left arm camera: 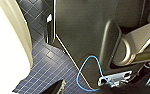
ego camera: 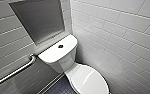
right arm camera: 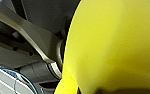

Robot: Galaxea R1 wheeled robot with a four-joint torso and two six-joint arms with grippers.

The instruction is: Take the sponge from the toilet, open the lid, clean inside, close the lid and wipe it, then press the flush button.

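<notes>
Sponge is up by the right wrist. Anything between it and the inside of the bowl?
Yes: the lid lies shut over the toilet bowl, so the sponge cannot reach inside. Nothing rests on the lid's visible part.

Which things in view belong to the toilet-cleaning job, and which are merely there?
Job: sponge, toilet, lid, flush button.
Merely there: grab bar, grey wall recess, blue floor tiles.
</notes>
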